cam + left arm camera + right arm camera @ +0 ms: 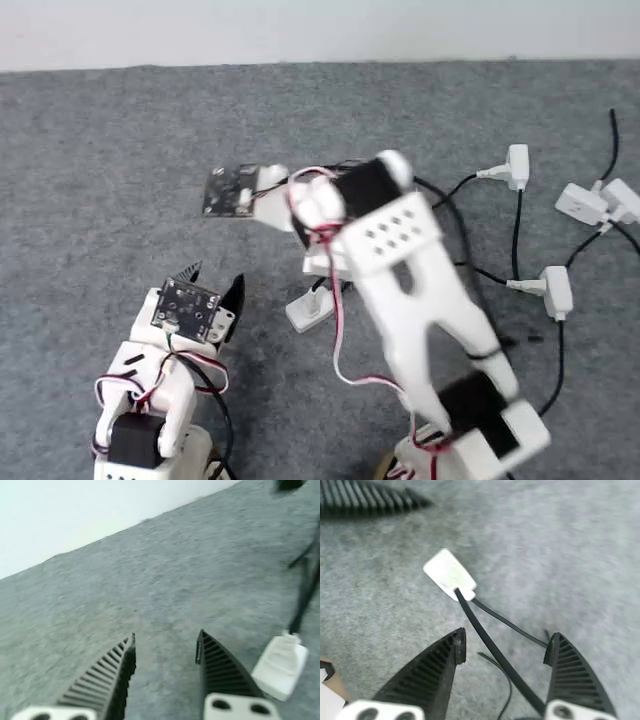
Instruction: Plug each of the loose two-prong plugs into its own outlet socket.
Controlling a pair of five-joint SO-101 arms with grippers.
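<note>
1. Judged step: backing away after a plug was put in its socket, with nothing grasped. A white outlet socket with a two-prong plug (449, 574) already in it lies on the grey desk (90, 180), between the two arms.
2. The right gripper (507, 639) is released, its jaws spread wide and empty. The plug lies ahead of it, and the plug's black cord (490, 650) runs back between the two fingers.
3. The left gripper (166, 637) is also released and holds nothing. It hangs low over bare desk, with the same plug off to one side.
4. Well apart from this plug, several white cord-end pieces (556, 290) lie on black cords. Whether each is a plug or a socket cannot be told from here.
5. The next move, as I read it, is for the right gripper to draw back empty to its rest place.
6. The plug is already in, so no socket piece has to be steadied, and the left gripper can stay back, empty.
</note>
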